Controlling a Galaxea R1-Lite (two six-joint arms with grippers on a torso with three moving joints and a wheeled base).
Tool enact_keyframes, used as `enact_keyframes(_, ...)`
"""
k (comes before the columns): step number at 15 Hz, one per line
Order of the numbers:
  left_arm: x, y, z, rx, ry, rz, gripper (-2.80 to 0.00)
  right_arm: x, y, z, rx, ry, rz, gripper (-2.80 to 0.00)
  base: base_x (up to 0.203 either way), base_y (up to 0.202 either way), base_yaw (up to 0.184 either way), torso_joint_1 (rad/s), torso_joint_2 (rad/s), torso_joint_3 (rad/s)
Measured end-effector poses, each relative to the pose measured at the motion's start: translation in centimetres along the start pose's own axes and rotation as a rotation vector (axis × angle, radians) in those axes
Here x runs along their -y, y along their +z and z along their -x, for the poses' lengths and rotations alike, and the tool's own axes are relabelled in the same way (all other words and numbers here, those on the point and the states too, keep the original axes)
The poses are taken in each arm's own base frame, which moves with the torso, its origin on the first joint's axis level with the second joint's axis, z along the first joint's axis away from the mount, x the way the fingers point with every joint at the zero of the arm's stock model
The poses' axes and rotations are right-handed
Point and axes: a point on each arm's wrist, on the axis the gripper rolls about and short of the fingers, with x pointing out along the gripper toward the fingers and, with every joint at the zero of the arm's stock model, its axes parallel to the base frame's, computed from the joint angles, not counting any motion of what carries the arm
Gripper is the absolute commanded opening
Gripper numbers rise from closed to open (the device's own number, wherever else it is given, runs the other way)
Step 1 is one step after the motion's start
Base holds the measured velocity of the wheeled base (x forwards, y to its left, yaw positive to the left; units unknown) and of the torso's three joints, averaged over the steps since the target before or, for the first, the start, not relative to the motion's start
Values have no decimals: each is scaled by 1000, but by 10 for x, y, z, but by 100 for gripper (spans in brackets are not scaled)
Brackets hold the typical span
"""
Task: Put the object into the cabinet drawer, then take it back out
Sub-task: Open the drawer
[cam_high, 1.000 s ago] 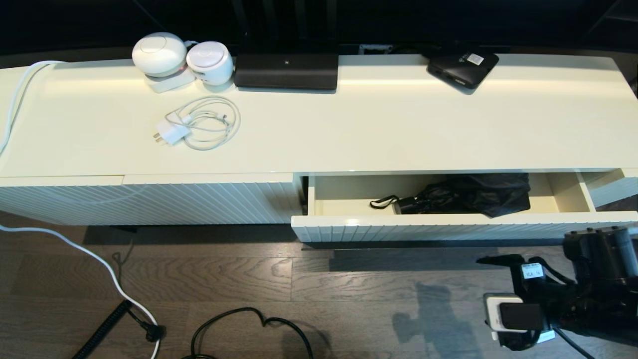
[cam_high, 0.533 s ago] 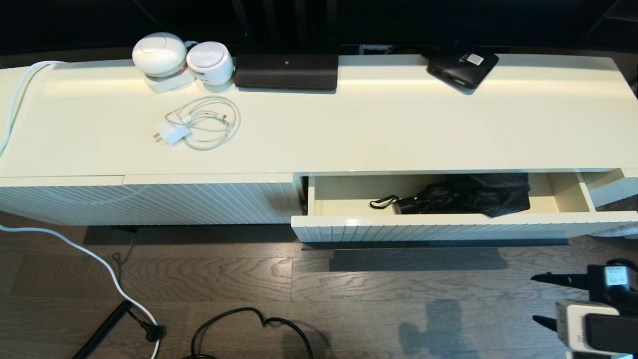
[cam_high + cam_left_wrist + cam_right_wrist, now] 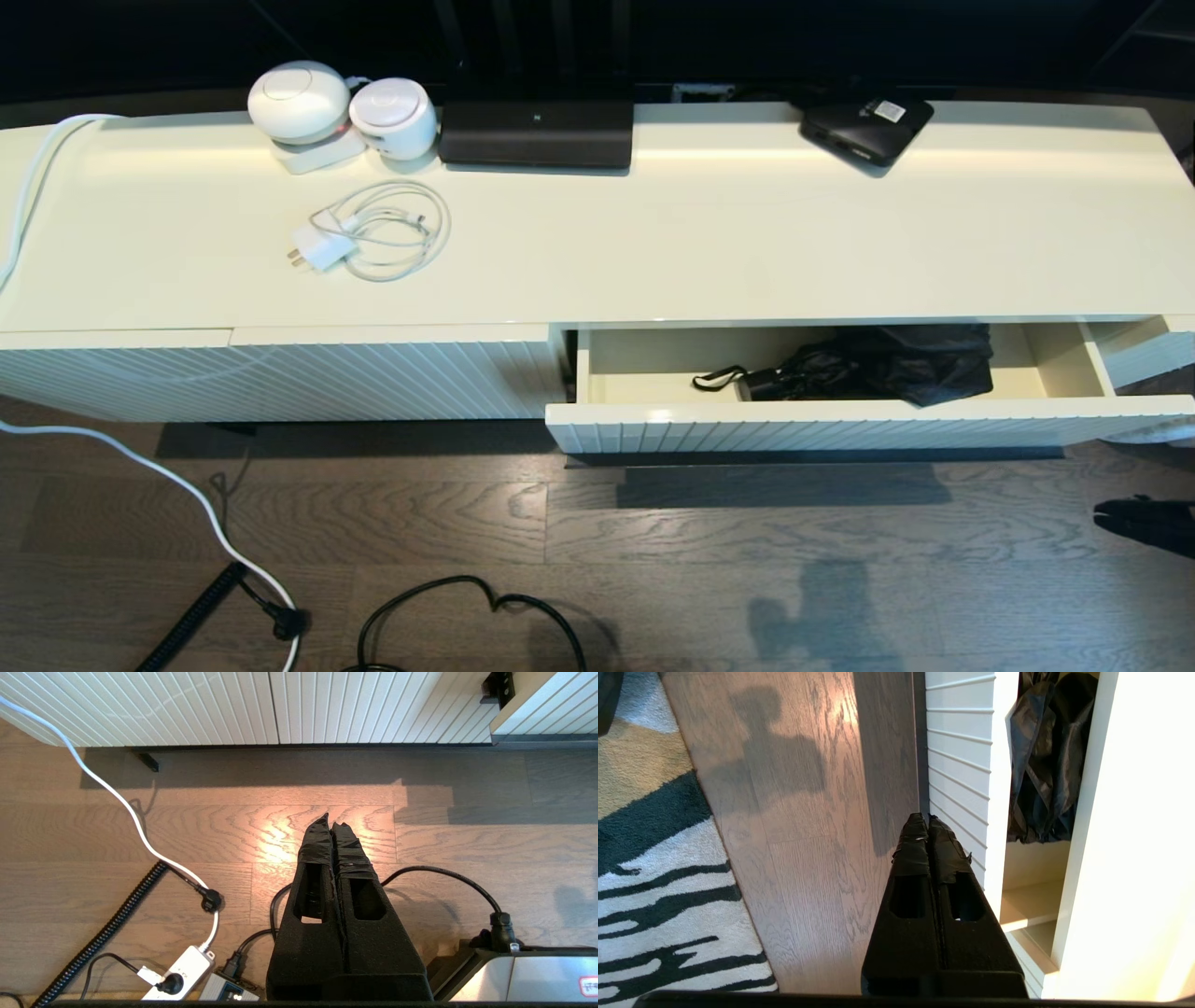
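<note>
— Where is the umbrella [image 3: 878, 366] at this point?

— Inside the open cabinet drawer [image 3: 840, 425], toward its right half. The bunched fabric sits nearer the drawer's right wall; the short handle and wrist loop point toward the drawer's left wall. So its long axis runs along the drawer's width, parallel to the ribbed front.

— And the grippers?

— The right gripper [image 3: 928, 821] hangs over the wooden floor [image 3: 560, 523] just in front of the drawer's right end, fingers pressed together on nothing. In the head view only its dark tip shows, low and to the right of the drawer. The left gripper [image 3: 332, 823] is also clamped on nothing, over the floor in front of the closed ribbed panel [image 3: 280, 378] left of the drawer, well apart from the umbrella.

— Which arm should fetch it?

— I judge the right one: the umbrella lies up and over the drawer front from it, much nearer. It would need to open its fingers and close them across the umbrella's long axis.
</note>
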Motion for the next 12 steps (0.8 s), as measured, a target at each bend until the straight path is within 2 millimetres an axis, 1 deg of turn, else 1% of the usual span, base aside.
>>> enact_keyframes(3, 0, 0, 0, 1, 0, 0, -280, 7, 3, -14, 16, 23, 10, -280, 0, 0, 0, 0, 0, 0)
enact_keyframes(5, 0, 0, 0, 1, 0, 0, -280, 15, 7, -28, 40, 15, 27, -280, 0, 0, 0, 0, 0, 0)
enact_keyframes(9, 0, 0, 0, 0, 0, 0, -280, 37, 13, -69, 69, -25, 43, -280, 0, 0, 0, 0, 0, 0)
enact_keyframes(12, 0, 0, 0, 0, 0, 0, -280, 59, 18, -96, 92, -106, 57, -280, 0, 0, 0, 0, 0, 0)
